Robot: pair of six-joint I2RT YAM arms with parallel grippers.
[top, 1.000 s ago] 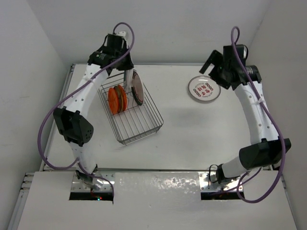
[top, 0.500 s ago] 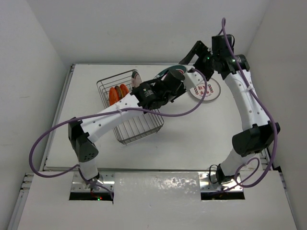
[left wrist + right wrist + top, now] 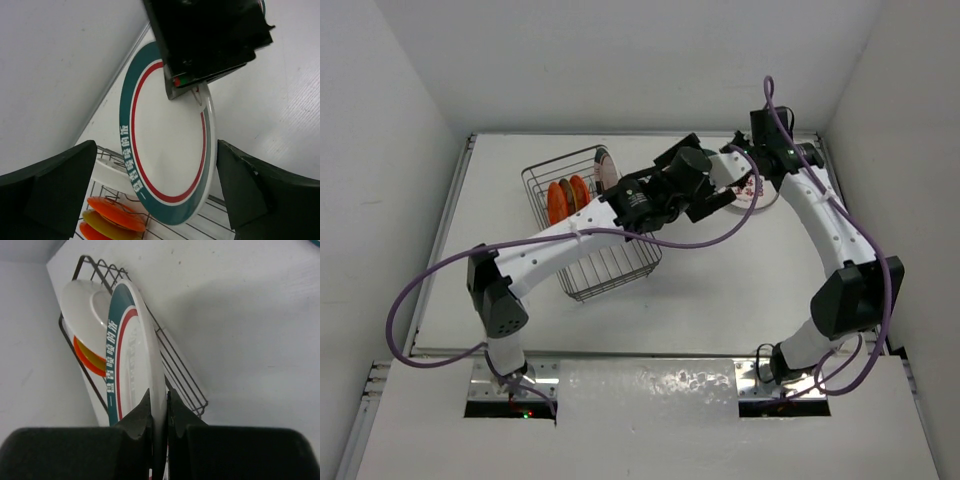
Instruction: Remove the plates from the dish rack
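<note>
Teal-rimmed plate (image 3: 165,150) near table's far edge, right gripper (image 3: 159,397) clamped on its rim, left gripper (image 3: 156,145) spread wide facing it, dish rack (image 3: 610,262) with orange plates (image 3: 565,198) toward the left edge.

One dish rack (image 3: 612,262). Inside the rack stand two orange plates (image 3: 560,201) and one white plate (image 3: 605,168). To the right of the rack are one teal-and-red banded plate (image 3: 165,145), held up, and one red-marked plate (image 3: 748,190) lying on the desk (image 3: 720,290), partly hidden. Two tools: a left tool (image 3: 157,195) and a right tool (image 3: 159,399).
</note>
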